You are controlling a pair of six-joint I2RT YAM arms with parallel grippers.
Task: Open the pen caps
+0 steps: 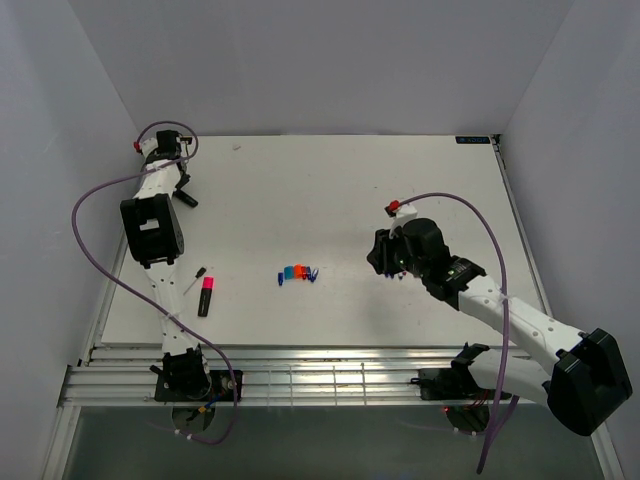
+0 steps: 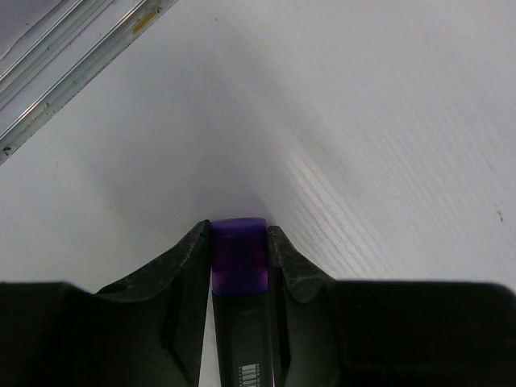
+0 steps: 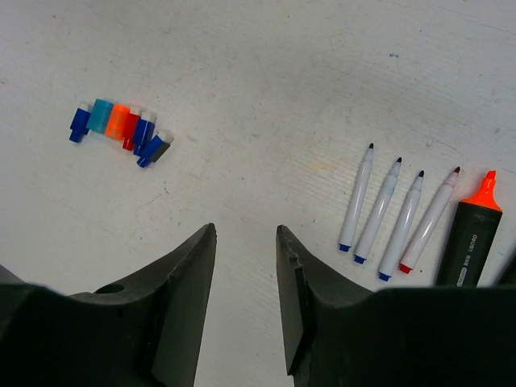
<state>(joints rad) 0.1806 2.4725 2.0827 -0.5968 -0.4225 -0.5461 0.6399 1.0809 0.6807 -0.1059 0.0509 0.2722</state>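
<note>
White table (image 1: 330, 200), left end effector (image 2: 239, 234) clamping purple cap (image 2: 239, 262), right end effector (image 3: 245, 235) parted, empty.

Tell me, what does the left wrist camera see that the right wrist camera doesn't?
Only the left wrist view: the left end effector closed on a purple cap, a black body behind it, and a metal rail at the edge of the table.
Only the right wrist view: the right end effector open and empty, a heap of loose caps, four uncapped pens and an uncapped orange highlighter.
Both: the white table and dark fingers at the bottom.
</note>
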